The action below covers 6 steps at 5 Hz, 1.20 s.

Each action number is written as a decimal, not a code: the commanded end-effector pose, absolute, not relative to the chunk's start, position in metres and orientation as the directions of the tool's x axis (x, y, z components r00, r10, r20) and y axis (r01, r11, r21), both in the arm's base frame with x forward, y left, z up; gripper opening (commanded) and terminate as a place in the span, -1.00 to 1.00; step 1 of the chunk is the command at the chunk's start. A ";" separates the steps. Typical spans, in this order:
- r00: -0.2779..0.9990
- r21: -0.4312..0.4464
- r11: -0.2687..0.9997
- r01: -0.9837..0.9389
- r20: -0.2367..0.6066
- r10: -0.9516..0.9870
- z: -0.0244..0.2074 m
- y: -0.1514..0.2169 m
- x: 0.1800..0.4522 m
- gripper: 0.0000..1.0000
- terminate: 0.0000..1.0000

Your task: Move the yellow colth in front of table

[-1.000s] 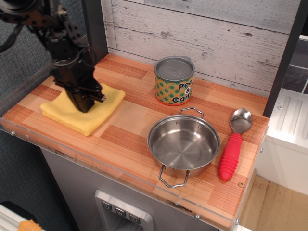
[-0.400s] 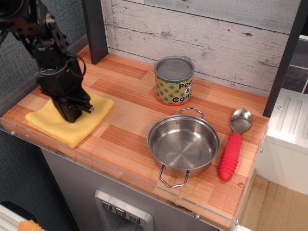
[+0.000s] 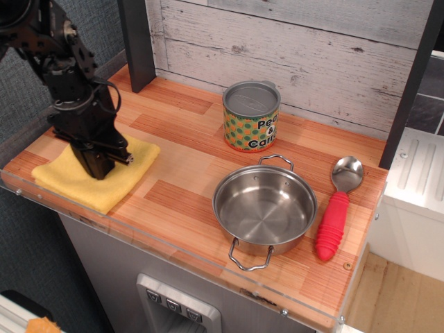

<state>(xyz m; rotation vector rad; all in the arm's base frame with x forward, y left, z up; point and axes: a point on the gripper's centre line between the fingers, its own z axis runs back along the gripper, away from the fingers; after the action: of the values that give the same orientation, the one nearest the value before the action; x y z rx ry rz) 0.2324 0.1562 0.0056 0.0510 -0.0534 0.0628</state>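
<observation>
The yellow cloth [image 3: 104, 186] lies folded and flat at the front left corner of the striped wooden table [image 3: 187, 177], close to the clear plastic rim. My black gripper [image 3: 99, 166] points down onto the middle of the cloth and presses on it. Its fingertips are hidden against the cloth, so I cannot tell how the jaws stand. The arm rises up and to the left out of view.
A green dotted tin can [image 3: 251, 116] stands at the back centre. A steel pot [image 3: 264, 208] sits at the front centre-right. A spoon with a red handle [image 3: 336, 208] lies to its right. A dark post [image 3: 137, 43] stands at the back left. A white unit [image 3: 416, 187] is at the right.
The gripper and the yellow cloth have slid together to the left and toward the front edge of the table. The can, pot and spoon have not moved.
</observation>
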 end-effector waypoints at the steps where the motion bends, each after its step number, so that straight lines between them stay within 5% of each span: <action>1: 0.993 0.027 0.993 -0.111 0.044 0.110 0.015 0.162 0.217 -1.00 -1.00; 2: 0.992 0.020 0.994 -0.112 0.053 0.111 0.021 0.162 0.219 -1.00 -1.00; 3: 0.991 0.007 0.994 -0.111 0.071 0.111 0.025 0.163 0.224 1.00 -1.00; 6: 0.981 0.024 0.993 -0.119 0.159 0.114 0.055 0.161 0.240 1.00 -1.00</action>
<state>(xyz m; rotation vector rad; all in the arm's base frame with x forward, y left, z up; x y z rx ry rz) 0.2317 0.1578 0.0409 0.0003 -0.1129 0.1281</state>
